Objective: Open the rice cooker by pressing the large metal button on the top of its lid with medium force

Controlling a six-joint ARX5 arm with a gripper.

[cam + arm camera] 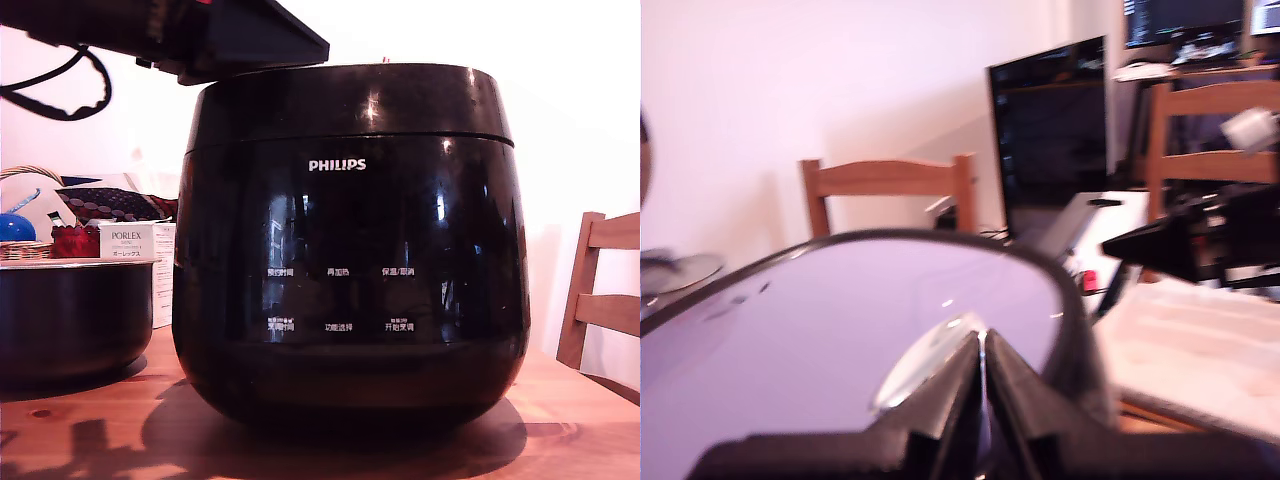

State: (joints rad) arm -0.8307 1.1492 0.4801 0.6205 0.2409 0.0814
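Lower centre of wrist view: tool (981, 400), fingers pressed together, holding nothing.
Button (930, 360): silvery oval on the lid (820, 330), directly ahead of the fingertips.

You're in a home room: wooden table (80, 430), wooden chair (890, 190), dark screen (1048, 135), cluttered desk (1200, 70) behind.

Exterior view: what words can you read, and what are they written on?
"PHILIPS": white letters on the front of the black rice cooker.
"PORLEX": on the white box at the exterior view's left; the smaller lines under it are too small to read.
Six white Chinese labels lower on the rice cooker's front: too small and blurred to read.
Wrist view: no readable words.
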